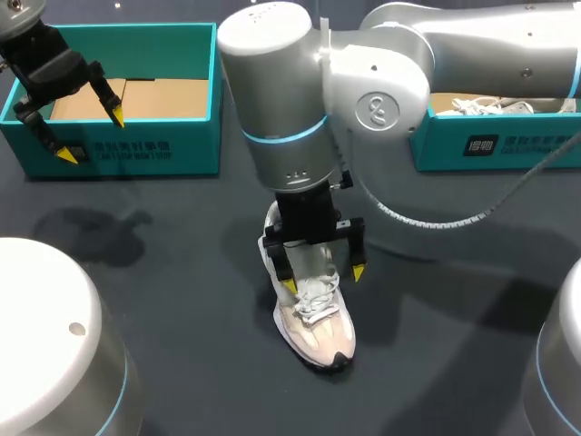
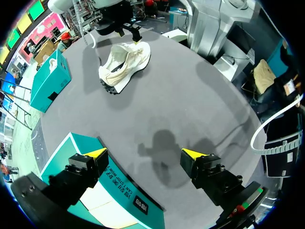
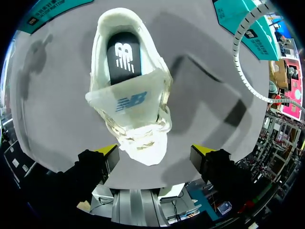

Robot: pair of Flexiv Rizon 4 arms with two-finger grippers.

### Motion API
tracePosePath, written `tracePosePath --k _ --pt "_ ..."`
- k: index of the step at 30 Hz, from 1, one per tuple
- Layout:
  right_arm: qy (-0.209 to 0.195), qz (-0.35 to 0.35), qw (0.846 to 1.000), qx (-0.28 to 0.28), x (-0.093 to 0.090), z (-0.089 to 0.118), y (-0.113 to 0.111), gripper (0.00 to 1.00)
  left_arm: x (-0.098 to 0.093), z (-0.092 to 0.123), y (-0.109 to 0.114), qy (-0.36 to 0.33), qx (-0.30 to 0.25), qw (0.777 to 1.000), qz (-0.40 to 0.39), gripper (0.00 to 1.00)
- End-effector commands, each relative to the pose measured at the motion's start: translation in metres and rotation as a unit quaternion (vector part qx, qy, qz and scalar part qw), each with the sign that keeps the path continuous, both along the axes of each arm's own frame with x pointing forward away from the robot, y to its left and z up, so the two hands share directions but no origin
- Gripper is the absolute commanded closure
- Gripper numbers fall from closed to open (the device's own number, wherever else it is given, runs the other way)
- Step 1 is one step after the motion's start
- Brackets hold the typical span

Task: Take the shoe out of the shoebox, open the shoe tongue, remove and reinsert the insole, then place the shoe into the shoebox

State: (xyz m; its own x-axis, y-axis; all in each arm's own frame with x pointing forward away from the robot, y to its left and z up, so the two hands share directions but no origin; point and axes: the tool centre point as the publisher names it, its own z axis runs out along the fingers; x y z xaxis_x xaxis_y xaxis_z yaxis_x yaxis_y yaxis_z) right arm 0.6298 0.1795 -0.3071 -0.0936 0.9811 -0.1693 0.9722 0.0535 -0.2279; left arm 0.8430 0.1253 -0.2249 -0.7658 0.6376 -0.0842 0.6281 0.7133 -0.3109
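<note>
Shoe (image 1: 313, 313) (image 2: 125, 64) (image 3: 131, 95): one, white and cream, upright on its sole on the table (image 1: 182, 272), about midway between the two boxes. Toe points to the near edge in the head view, heel away.

Tongue (image 3: 128, 98): lying back towards the heel, covering the front part of the shoe's opening.

Insole (image 3: 125, 57): black with a white mark, lying inside the shoe and seen through the opening.

Right gripper (image 1: 322, 279) (image 3: 155, 150): hangs down at a slight tilt over the front half of the shoe. Fingers apart, one on each side of the laces. Neither tip shows contact with the shoe in the right wrist view.

Right arm (image 1: 363, 91): comes in from the right and reaches past the middle.

Cable (image 1: 436, 218): grey and ribbed, sagging from the right arm above the table.

Left gripper (image 1: 91, 135) (image 2: 144, 153): fingers apart and holding nothing, above the front wall of the left shoebox. One tip is over the box, the other over the table.

Left shoebox (image 1: 136, 150) (image 2: 119, 191): teal, open, at the far left, with a brown cardboard floor showing inside.

Right shoebox (image 1: 490, 141) (image 2: 47, 81): teal, at the far right, partly behind the right arm. A white laced object (image 1: 481, 106) shows inside, mostly hidden.
</note>
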Motion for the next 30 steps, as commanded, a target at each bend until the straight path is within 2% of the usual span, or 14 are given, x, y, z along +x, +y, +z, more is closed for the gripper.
tracePosePath --k 1,5,6,8,9,13,20,25,30 --pt "-0.011 -0.008 1.0 0.003 -0.012 0.009 -0.008 0.0 0.0 0.0 0.0 0.0 0.001 1.0 0.0 0.0" --pt "-0.038 0.005 0.999 0.024 -0.018 0.016 -0.01 0.02 0.0 0.0 0.0 0.0 0.001 1.0 0.0 0.0" --pt "-0.044 0.012 0.999 0.029 -0.019 0.017 -0.01 0.08 0.0 0.0 0.0 0.0 0.001 1.0 0.0 0.0" --pt "-0.055 0.027 0.997 0.042 -0.023 0.019 -0.01 0.42 0.0 0.0 0.0 0.0 0.001 1.0 0.0 0.0" --pt "-0.058 0.032 0.997 0.044 -0.024 0.02 -0.01 0.51 0.0 0.0 0.0 0.0 0.001 1.0 0.0 0.0" --pt "-0.067 0.048 0.995 0.055 -0.025 0.023 -0.01 0.62 0.0 0.0 0.0 0.0 0.001 1.0 0.0 0.0" --pt "-0.077 0.095 0.991 0.056 -0.016 0.024 -0.003 0.64 0.0 0.0 0.0 0.0 0.001 1.0 0.0 0.0" --pt "-0.073 0.156 0.983 0.064 0.003 0.019 0.006 0.65 0.0 0.0 0.0 0.0 0.001 1.0 0.0 0.0" --pt "-0.067 0.187 0.978 0.071 0.017 0.015 0.014 0.64 0.0 0.0 0.0 0.0 0.001 1.0 0.0 0.0"
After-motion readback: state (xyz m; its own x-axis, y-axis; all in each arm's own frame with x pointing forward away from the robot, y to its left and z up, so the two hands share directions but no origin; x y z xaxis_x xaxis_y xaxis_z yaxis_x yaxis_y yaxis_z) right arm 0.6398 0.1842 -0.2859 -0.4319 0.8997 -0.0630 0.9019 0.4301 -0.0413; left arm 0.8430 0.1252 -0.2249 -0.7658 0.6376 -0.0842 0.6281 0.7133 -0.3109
